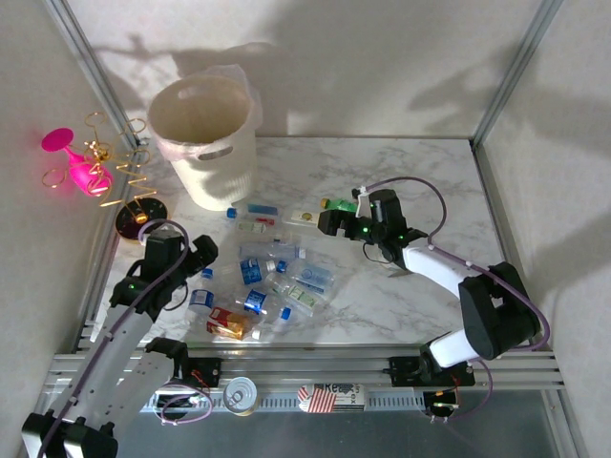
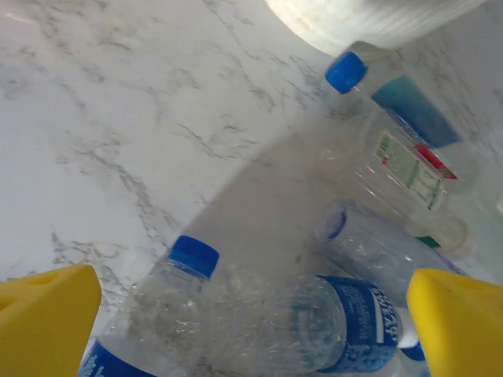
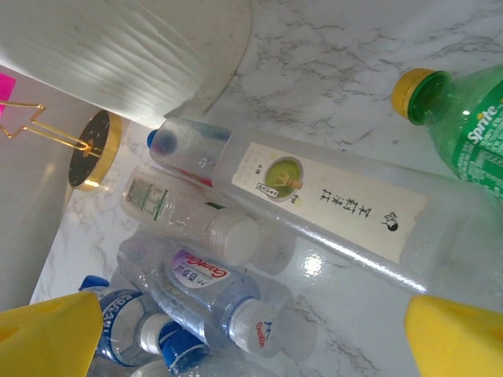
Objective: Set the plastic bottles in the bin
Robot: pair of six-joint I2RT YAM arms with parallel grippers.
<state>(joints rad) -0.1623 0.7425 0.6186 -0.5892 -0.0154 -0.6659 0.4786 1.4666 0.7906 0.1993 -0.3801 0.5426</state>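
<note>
The plastic bottles (image 1: 272,277) lie in a loose pile at the table's middle left, mostly clear with blue labels and caps. A green bottle (image 1: 336,203) lies behind the pile. The cream ribbed bin (image 1: 205,138) stands upright at the back left. My left gripper (image 1: 202,256) hovers open at the pile's left edge, over a blue-capped bottle (image 2: 192,255) and a blue-labelled one (image 2: 346,322). My right gripper (image 1: 329,221) is open at the pile's far right, above a white-capped bottle (image 3: 212,290), next to a cream-labelled bottle (image 3: 314,188) and the green bottle (image 3: 464,126). Neither holds anything.
A pink glass (image 1: 76,162) and gold wire pieces sit left of the bin, with a dark round base (image 1: 141,218) by the left arm. A metal tin can (image 1: 240,394) rests on the front rail. The right half of the marble table (image 1: 420,181) is bare.
</note>
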